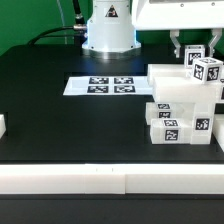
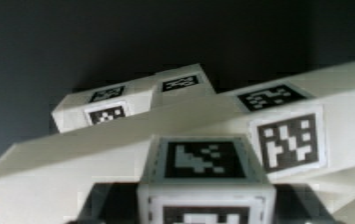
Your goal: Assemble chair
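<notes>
Chair parts [image 1: 180, 108] sit stacked on the black table [image 1: 60, 130], hand [image 1: 192, 55] clamped on a tagged leg [image 1: 208, 70].

The chair parts [image 1: 180, 105] are matte white chunky plastic blocks, gathered in a pile on the black tabletop at the exterior view's right. A broad block [image 1: 183, 88] forms the upper tier, resting on lower blocks whose front faces carry small black-and-white square tags [image 1: 170, 136]. A thick square leg [image 1: 207, 70] sits at the top of the pile, tilted, its tagged end facing the camera. In the wrist view the parts crowd together as angled white slabs [image 2: 245, 130], each showing tags, with one tagged leg end [image 2: 200, 200] closest to the camera.
</notes>
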Action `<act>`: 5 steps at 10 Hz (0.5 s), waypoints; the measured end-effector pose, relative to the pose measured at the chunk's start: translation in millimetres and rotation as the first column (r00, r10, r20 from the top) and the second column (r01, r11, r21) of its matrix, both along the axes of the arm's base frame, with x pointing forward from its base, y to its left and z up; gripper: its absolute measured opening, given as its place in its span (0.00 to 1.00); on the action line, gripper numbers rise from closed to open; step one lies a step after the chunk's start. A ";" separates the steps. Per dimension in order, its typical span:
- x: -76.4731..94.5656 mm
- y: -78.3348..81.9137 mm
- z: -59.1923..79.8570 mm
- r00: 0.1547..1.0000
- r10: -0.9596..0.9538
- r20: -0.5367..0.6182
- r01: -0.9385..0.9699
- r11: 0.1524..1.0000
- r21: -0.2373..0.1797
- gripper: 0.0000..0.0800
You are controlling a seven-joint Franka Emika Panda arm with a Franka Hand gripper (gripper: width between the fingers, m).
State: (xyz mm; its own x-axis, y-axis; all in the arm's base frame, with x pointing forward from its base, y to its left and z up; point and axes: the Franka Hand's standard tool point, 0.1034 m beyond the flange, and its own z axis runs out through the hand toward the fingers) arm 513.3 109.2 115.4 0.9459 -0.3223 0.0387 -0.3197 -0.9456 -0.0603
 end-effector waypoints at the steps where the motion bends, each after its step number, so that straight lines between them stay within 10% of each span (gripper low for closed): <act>1: -0.1 0.4 0.0 0.997 -0.078 -0.004 0.078 0.997 0.007 0.36; 5: -0.1 1.7 0.1 0.946 -0.324 -0.022 0.324 0.946 0.028 0.36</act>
State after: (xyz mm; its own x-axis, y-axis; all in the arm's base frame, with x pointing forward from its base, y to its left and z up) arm 513.2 110.9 115.5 0.7906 -0.6123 0.0093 -0.6098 -0.7886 -0.0797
